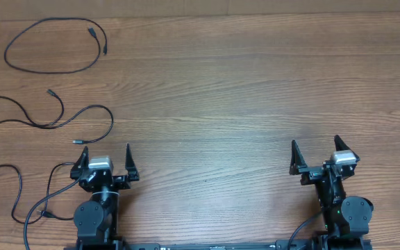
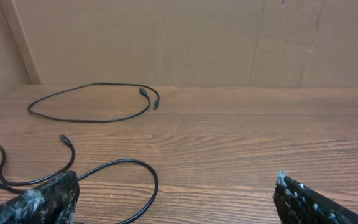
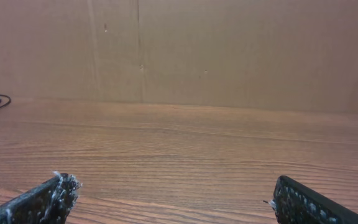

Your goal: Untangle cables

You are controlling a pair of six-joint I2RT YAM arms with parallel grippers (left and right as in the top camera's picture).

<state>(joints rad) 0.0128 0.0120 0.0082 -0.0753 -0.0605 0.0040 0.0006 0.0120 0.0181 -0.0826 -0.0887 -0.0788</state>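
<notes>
As cables (image 1: 6, 54) lie loose | left fingers (image 1: 128, 164), right fingers (image 1: 295, 158) wide (empty)

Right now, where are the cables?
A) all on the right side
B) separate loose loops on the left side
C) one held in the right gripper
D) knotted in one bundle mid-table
B: in the overhead view the cables lie as separate loose loops on the left side of the table, while the left gripper and right gripper are both open and hold nothing.
</notes>
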